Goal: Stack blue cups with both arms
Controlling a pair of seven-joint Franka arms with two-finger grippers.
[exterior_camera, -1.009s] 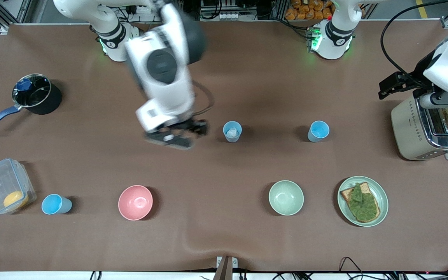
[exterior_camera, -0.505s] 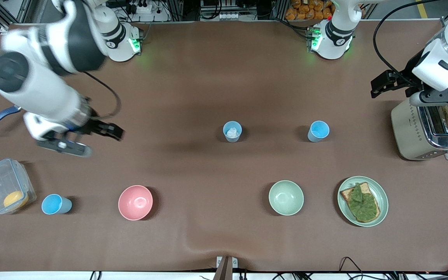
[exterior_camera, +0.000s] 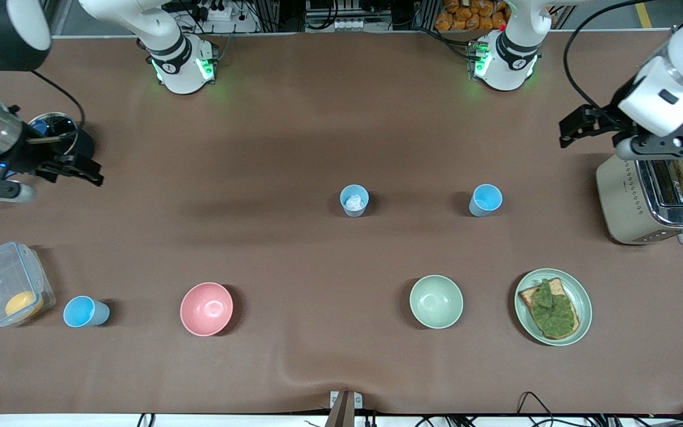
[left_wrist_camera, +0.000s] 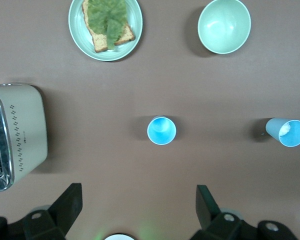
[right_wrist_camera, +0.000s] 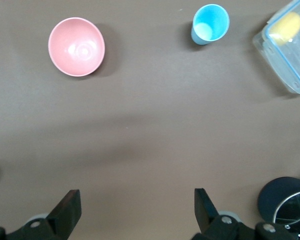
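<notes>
Three blue cups stand upright on the brown table. The cup with a white patch inside (exterior_camera: pixel 354 200) (left_wrist_camera: pixel 287 132) is mid-table. A second cup (exterior_camera: pixel 485 200) (left_wrist_camera: pixel 161 130) stands beside it toward the left arm's end. The third cup (exterior_camera: pixel 85 312) (right_wrist_camera: pixel 209 24) is nearer the front camera, at the right arm's end, next to a clear container. My right gripper (exterior_camera: pixel 74 170) (right_wrist_camera: pixel 136 202) hangs open and empty by the black pot. Open and empty too, my left gripper (exterior_camera: pixel 575 127) (left_wrist_camera: pixel 139 200) hovers beside the toaster.
A black pot (exterior_camera: pixel 57 142) with a blue handle and a clear container (exterior_camera: pixel 6 284) holding something yellow sit at the right arm's end. A pink bowl (exterior_camera: pixel 206 308), a pale green bowl (exterior_camera: pixel 436 301), a plate (exterior_camera: pixel 578 326) with topped toast and a toaster (exterior_camera: pixel 644 198) also stand here.
The right arm has swung from over the middle of the table out to its own end, by the pot. The left arm has drifted slightly. No cup has moved.
</notes>
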